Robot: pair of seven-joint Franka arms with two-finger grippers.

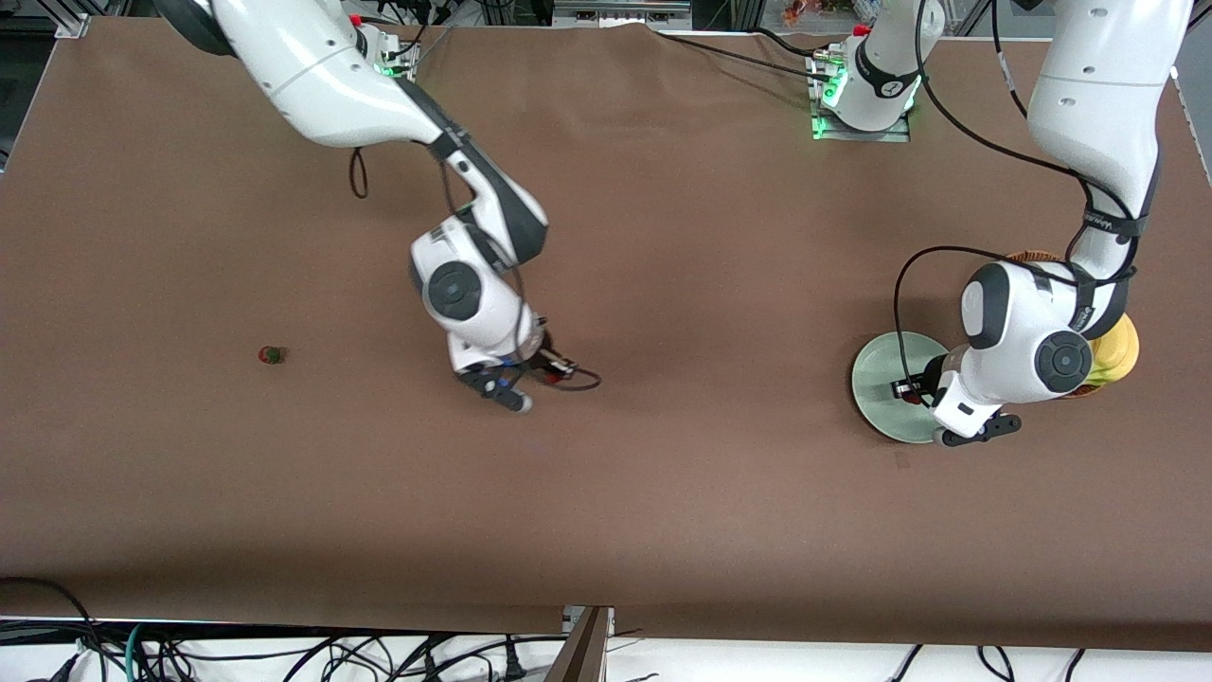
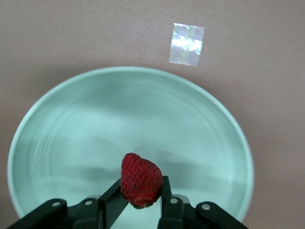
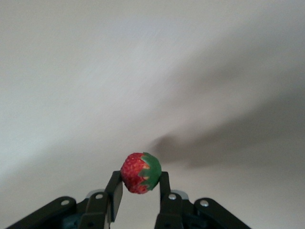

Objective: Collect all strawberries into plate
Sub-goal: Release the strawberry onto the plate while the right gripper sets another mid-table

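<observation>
Left gripper (image 2: 141,198) holds a strawberry (image 2: 140,180) over the empty plate (image 2: 71,124); right gripper (image 3: 141,191) grips a second strawberry (image 3: 140,172) above the table (image 1: 720,284); a third strawberry (image 1: 272,355) lies uncollected.

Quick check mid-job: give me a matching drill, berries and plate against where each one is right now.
Things:
1. strawberry in the left gripper
2. strawberry in the right gripper
3. loose strawberry
4. plate

Places:
A. lying on the table toward the right arm's end
B. beside the fruit basket
C. held over the plate
D. held over bare table near the middle

Pairs: 1-C, 2-D, 3-A, 4-B
</observation>
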